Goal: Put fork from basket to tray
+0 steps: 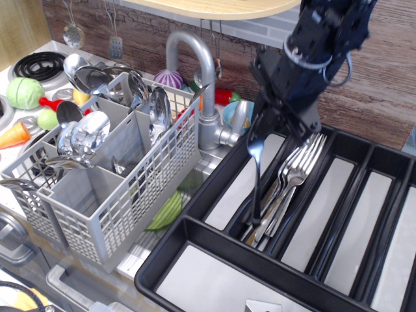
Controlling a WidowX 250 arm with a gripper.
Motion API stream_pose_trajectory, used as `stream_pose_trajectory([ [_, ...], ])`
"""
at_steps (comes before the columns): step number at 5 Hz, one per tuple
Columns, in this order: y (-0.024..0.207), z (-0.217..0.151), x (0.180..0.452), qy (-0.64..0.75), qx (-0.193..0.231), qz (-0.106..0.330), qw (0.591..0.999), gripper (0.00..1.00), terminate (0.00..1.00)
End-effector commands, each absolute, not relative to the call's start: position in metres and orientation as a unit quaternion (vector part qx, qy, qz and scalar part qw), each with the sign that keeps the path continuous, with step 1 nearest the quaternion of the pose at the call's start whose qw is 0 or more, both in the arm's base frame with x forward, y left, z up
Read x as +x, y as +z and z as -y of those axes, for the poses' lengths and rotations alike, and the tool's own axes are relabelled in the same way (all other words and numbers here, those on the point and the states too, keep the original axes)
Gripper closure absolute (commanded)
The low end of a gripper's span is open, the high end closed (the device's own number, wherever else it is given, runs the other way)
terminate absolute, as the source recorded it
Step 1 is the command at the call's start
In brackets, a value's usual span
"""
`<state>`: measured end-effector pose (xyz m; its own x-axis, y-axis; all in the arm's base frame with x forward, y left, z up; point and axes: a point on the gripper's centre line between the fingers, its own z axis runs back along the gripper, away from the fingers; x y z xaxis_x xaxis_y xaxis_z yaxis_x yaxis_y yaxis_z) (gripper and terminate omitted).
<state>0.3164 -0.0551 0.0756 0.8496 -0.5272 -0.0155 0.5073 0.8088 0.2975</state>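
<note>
Over the tray (214, 260), one fork (256, 179) in the gripper (260, 130).

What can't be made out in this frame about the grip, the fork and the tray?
- Gripper jaws: hidden by the dark arm body; open or shut is unclear.
- Fork: tines hidden in the gripper; the handle tip merges with the piled forks, so contact is unclear.
- Tray: cut off by the right and bottom edges.

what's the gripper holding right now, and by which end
The gripper holds a fork by its upper, tined end. The handle hangs down into the black tray, over the compartment with the other forks.
</note>
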Motion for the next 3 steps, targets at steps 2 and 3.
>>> stream_pose_trajectory([
  [2, 0.048, 0.054, 0.322, -0.226, 0.170, 0.069, 0.957, 0.00, 0.00],
  [3, 0.048, 0.054, 0.322, -0.226, 0.170, 0.069, 0.957, 0.00, 1.00],
])
